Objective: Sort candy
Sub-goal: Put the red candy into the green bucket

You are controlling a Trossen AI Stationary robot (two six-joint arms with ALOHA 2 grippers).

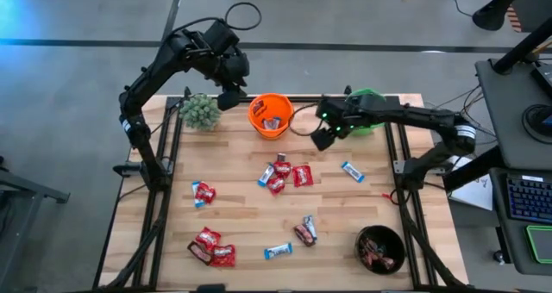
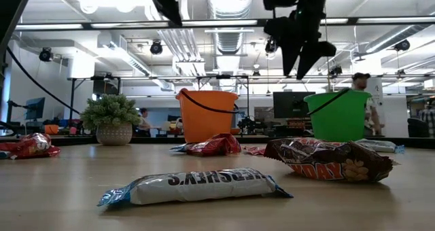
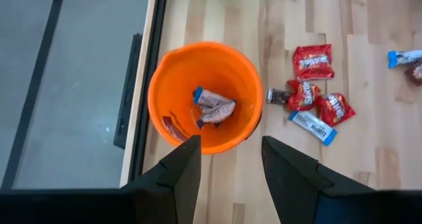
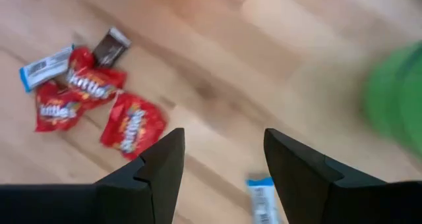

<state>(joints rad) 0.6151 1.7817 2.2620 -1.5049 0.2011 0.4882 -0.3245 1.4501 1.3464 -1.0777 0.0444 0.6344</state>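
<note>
While both arms' fingers (image 3: 227,178) (image 4: 221,174) gape empty, two buckets (image 1: 271,115) (image 1: 369,99), one black bowl (image 1: 381,248), one plant (image 1: 200,111)

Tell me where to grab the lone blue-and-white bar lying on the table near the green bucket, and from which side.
Grip the blue-and-white bar across its narrow middle, coming straight down from above. It lies flat on the table with bare wood all round, so fingers likely fit either side. The right hand, open, is nearest, hanging between the orange bucket and green bucket.
</note>
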